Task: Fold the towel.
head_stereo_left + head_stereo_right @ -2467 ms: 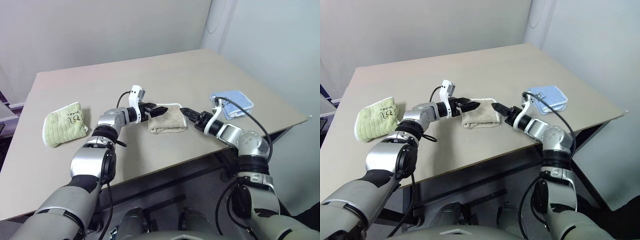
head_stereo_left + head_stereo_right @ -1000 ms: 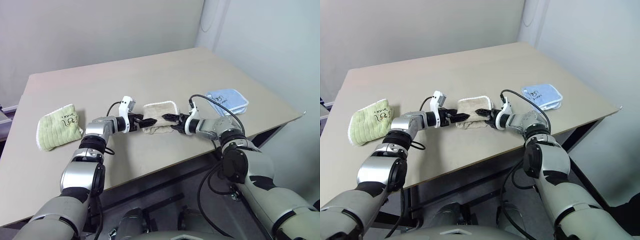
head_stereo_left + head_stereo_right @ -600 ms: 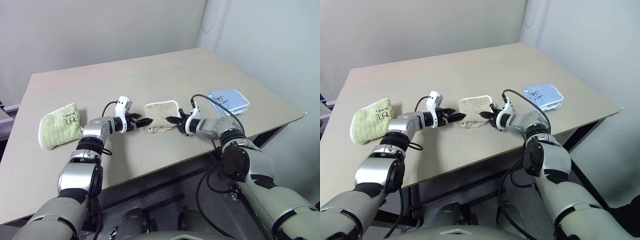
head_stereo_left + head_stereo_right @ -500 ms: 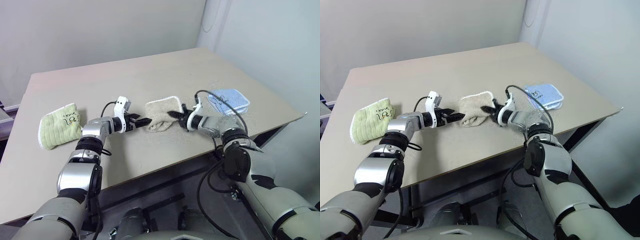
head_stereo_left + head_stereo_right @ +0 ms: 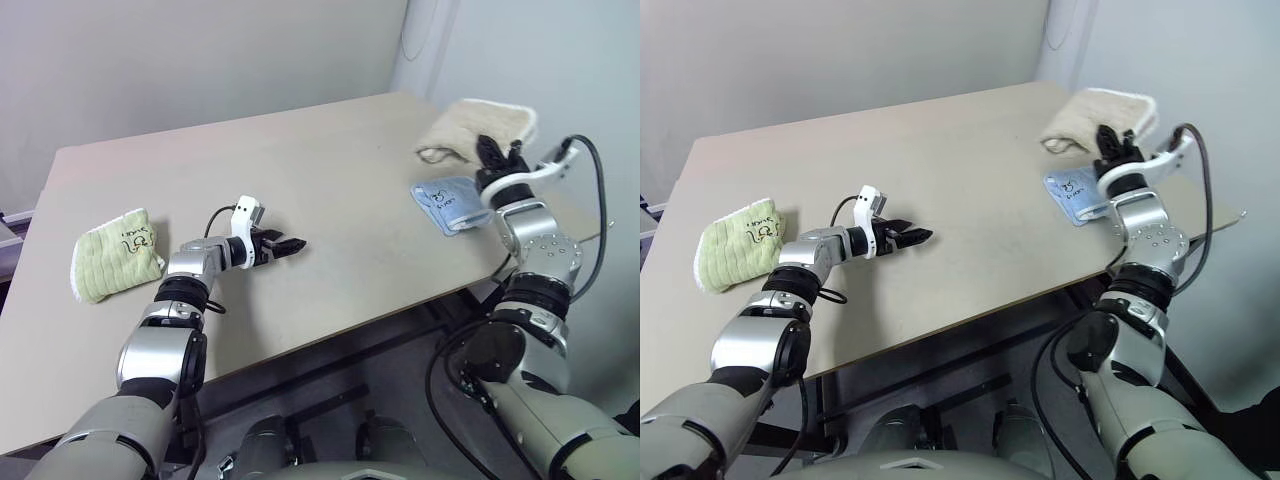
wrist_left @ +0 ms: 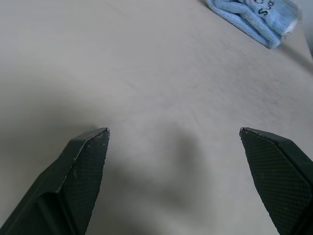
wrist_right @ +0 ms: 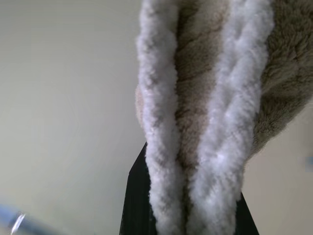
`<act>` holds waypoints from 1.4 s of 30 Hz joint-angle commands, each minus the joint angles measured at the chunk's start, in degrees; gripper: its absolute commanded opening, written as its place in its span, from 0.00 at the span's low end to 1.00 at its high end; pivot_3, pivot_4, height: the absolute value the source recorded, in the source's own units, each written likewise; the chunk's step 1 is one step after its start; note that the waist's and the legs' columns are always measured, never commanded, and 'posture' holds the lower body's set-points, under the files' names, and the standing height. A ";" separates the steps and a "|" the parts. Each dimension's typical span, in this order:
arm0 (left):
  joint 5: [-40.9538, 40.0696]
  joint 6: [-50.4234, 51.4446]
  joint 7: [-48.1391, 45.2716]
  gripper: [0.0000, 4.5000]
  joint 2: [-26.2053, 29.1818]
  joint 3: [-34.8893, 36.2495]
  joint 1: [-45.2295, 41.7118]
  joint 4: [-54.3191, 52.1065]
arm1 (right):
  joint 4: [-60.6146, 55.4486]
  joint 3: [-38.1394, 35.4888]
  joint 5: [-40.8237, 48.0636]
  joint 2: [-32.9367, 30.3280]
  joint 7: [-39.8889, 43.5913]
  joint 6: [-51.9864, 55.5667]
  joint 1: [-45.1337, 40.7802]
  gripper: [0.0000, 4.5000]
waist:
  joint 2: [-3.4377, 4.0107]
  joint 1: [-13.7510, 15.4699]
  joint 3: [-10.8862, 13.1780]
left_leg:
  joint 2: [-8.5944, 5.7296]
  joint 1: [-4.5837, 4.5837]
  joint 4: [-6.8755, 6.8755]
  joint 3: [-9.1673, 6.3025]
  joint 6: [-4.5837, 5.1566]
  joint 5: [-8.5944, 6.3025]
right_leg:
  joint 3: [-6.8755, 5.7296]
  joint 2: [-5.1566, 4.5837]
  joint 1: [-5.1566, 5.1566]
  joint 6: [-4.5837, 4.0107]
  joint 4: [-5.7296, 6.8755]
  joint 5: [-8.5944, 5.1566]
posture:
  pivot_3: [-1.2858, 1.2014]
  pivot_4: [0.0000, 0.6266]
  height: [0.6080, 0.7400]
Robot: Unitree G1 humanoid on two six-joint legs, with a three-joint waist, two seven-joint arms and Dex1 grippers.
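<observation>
The towel point(image 5: 470, 125) is a beige bundle with white corded edging, hanging in the air over the table's far right side. My right gripper point(image 5: 497, 152) is shut on its lower edge, just above a light-blue cloth. The right wrist view has the towel's two white cords point(image 7: 210, 98) pinched between the black fingers point(image 7: 134, 196). At the middle of the table my left gripper point(image 5: 295, 243) stands open, low over bare tabletop, holding nothing; its wrist view shows both fingertips point(image 6: 90, 152) wide apart.
A small light-blue folded cloth point(image 5: 447, 205) lies near the table's right edge under the raised towel. A pale-green folded cloth point(image 5: 115, 255) lies at the left. The tan table point(image 5: 330, 150) has its front edge close to both arms.
My right gripper shut on the towel at the table's middle, then swung up and to the right, carrying it off the surface. The left gripper moved a little down and sideways, open.
</observation>
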 commanded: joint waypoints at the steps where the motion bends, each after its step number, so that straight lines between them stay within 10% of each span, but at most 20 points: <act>1: -0.12 -1.18 0.26 1.00 0.20 0.38 -0.22 -1.37 | 10.74 -0.93 -0.19 -3.40 2.70 -6.56 -2.60 0.01 | 0.01 -0.12 0.00 | 0.00 0.02 0.01 0.00 0.01 0.00 | 0.00 0.00 0.01 0.00 0.00 0.00 | 0.52 0.00 0.85; 22: -1.71 2.14 3.08 1.00 1.35 0.94 6.47 -10.73 | 38.73 1.08 -5.63 -6.49 1.89 -22.14 -14.37 0.01 | 0.13 -0.14 0.08 | 0.09 0.09 0.46 -0.12 0.05 -0.01 | -0.02 -0.02 0.26 -0.13 0.06 -0.04 | 0.52 0.00 0.85; 35: -2.36 2.68 3.78 1.00 2.35 1.33 6.38 -11.48 | 39.21 -1.52 -5.37 -4.67 -8.86 -23.90 -9.63 1.00 | 0.13 0.08 0.08 | 0.18 0.05 0.66 -0.12 0.07 -0.04 | -0.11 0.02 0.31 -0.13 0.08 0.05 | 0.52 0.00 0.85; 42: -2.48 2.68 3.55 1.00 1.67 1.08 6.24 -11.12 | 36.69 -3.20 -2.90 -6.99 -7.43 -22.73 -10.48 1.00 | 0.13 0.04 0.08 | 0.18 0.05 0.65 -0.12 0.07 -0.04 | -0.13 -0.01 0.33 -0.13 0.03 0.08 | 0.52 0.00 0.85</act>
